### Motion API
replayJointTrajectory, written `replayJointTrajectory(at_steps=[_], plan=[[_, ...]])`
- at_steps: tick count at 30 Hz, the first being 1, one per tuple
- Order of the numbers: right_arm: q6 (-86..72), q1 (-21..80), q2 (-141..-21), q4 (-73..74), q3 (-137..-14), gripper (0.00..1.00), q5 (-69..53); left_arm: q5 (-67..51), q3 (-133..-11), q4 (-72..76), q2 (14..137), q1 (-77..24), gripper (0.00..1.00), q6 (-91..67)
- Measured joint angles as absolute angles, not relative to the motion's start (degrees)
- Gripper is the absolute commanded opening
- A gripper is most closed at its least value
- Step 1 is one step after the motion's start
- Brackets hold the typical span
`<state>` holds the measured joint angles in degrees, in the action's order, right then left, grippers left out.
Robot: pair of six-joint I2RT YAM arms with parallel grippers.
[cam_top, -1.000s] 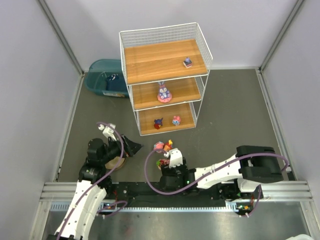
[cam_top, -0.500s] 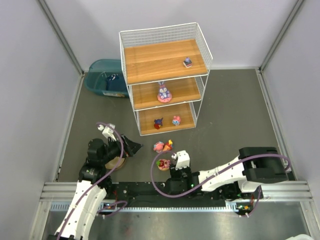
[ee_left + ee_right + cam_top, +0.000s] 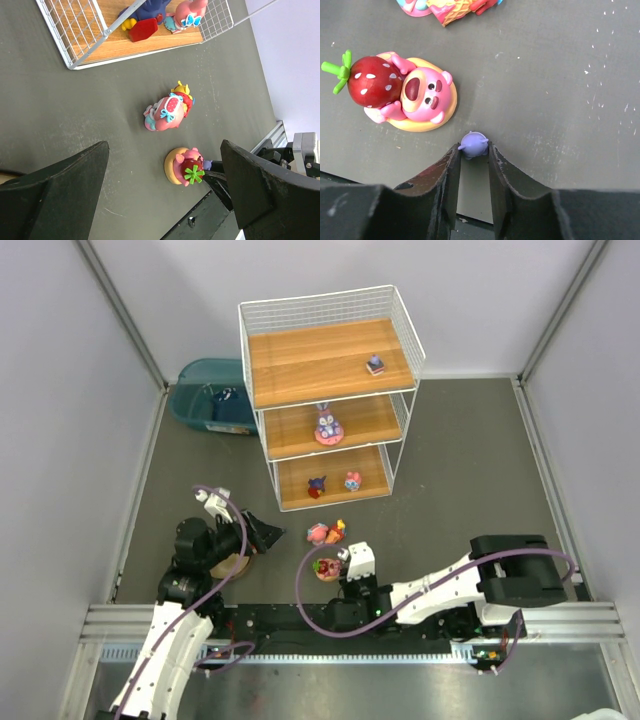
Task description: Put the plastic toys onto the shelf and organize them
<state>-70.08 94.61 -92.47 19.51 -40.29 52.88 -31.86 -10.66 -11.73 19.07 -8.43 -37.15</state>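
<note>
Your shelf (image 3: 310,360) is unchanged: a dark toy (image 3: 375,364) on top, the bunny (image 3: 326,425) in the middle, a red-blue toy (image 3: 317,486) and a pink toy (image 3: 352,480) below. The teal bin (image 3: 188,402) left of it holds a dark thing (image 3: 222,395). Your left tool (image 3: 164,150) stays spread. Your right tool (image 3: 473,151) has narrowed and pinches a purple toy (image 3: 474,143) on the counter (image 3: 545,75), beside the strawberry toy (image 3: 405,95).

bear toy (image 3: 415,95) crowding the fingers' (image 3: 506,175) left, bare floor (image 3: 560,90) right, seemingly unobstructed

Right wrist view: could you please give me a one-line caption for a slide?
Right hand pinching a tiny purple toy on the grey table, beside a pink bear hugging a strawberry.
</note>
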Motion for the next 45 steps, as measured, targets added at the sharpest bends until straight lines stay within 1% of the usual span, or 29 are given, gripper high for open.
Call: replayJointTrajectory(at_steps=[4,5,7,12,16,19,22,25,26,28,33,37,41,45], plan=[[-70.1,94.7,-92.5,19.3,-40.3,0.14,52.8,-31.9,-10.6,-11.7,18.9,-8.4,0.99,-37.1],[-70.1,94.7,-92.5,19.3,-40.3,0.07,52.8,-31.9,-10.6,-11.7,18.9,-8.4,0.99,-37.1],[-69.9,94.7,-92.5,19.4,-40.3,0.00,52.9,-31.9,-10.6,-11.7,18.9,-8.4,0.99,-37.1],[-69.7,94.8,-92.5,21.7,-41.4,0.00,52.4,-31.9,-10.6,-11.7,18.9,-8.4,0.99,-37.2],[-68.6,96.0,-90.7,28.0,-43.2,0.00,50.3,-31.9,-10.6,-11.7,18.8,-8.4,0.99,-37.4],[-64.7,97.7,-83.9,32.4,-44.6,0.00,49.1,-31.9,-10.6,-11.7,18.8,-8.4,0.99,-37.4],[-58.9,98.4,-73.4,35.1,-48.4,0.00,47.4,-31.9,-10.6,-11.7,18.8,-8.4,0.99,-37.4],[-52.6,98.4,-64.4,37.6,-58.2,0.00,47.0,-31.9,-10.6,-11.7,18.8,-8.4,0.99,-37.5],[-51.1,98.4,-63.4,38.3,-61.8,0.00,47.4,-31.8,-10.6,-11.7,18.8,-8.4,0.99,-37.6],[-46.7,98.3,-63.7,41.5,-73.2,0.00,49.5,-31.7,-10.6,-11.7,18.8,-8.4,0.99,-37.6],[-34.0,96.2,-76.0,47.1,-106.4,0.00,54.5,-31.0,-10.6,-11.7,18.9,-8.4,0.99,-38.1],[-23.1,90.5,-89.8,48.4,-131.8,0.00,54.8,-31.0,-10.6,-11.6,18.9,-8.4,0.99,-38.8],[-19.3,83.3,-97.0,49.7,-142.9,0.00,53.7,-31.0,-10.6,-11.2,19.7,-8.4,0.99,-39.1],[-17.5,76.8,-99.8,50.0,-145.0,0.00,51.4,-31.1,-10.5,-11.1,19.9,-8.4,0.99,-39.4]])
